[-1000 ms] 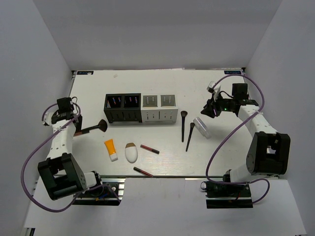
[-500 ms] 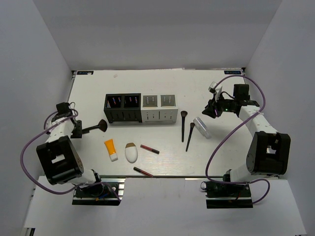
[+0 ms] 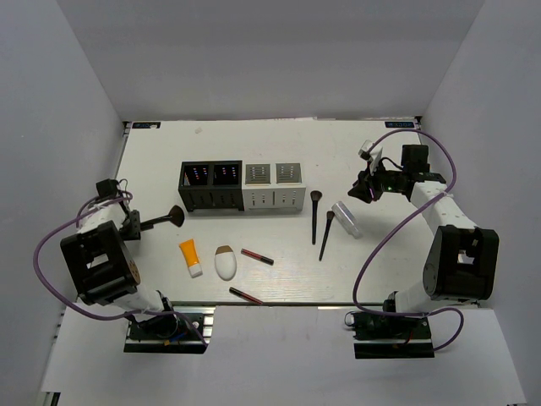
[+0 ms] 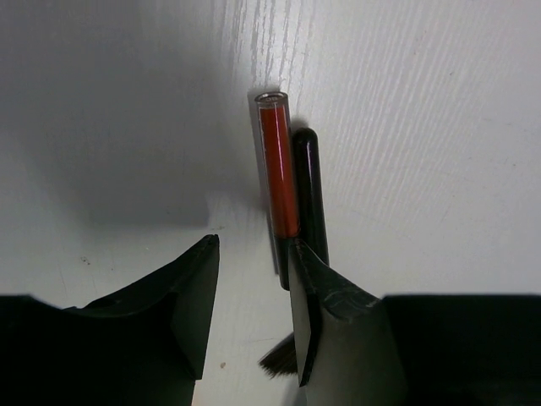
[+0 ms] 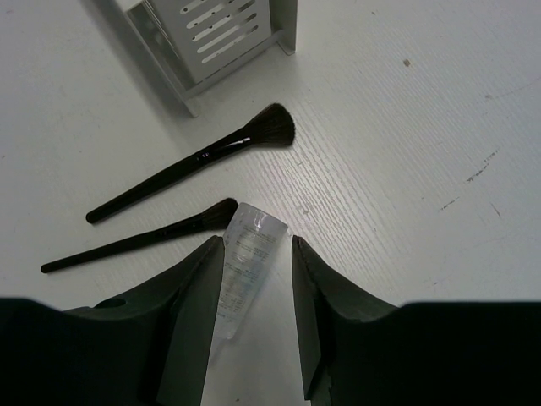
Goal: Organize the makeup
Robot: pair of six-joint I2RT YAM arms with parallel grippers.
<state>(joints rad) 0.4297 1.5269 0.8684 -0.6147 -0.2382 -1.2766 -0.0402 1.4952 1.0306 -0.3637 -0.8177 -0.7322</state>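
Clear plastic, likely light and slick, the clear bottle (image 5: pixel 241 283) lies flat on the table (image 5: pixel 406 169) below the spread fingers of the right gripper (image 5: pixel 255 245), so we would pinch its rounded middle gently, while the left gripper (image 4: pixel 252 247) hangs open and empty over a dark-red stick (image 4: pixel 279 165).

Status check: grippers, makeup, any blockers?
Both open, nothing gripped. Left gripper at red stick, black brush handle tight alongside. Right gripper hovers well above clear bottle; small brush head close beside it.
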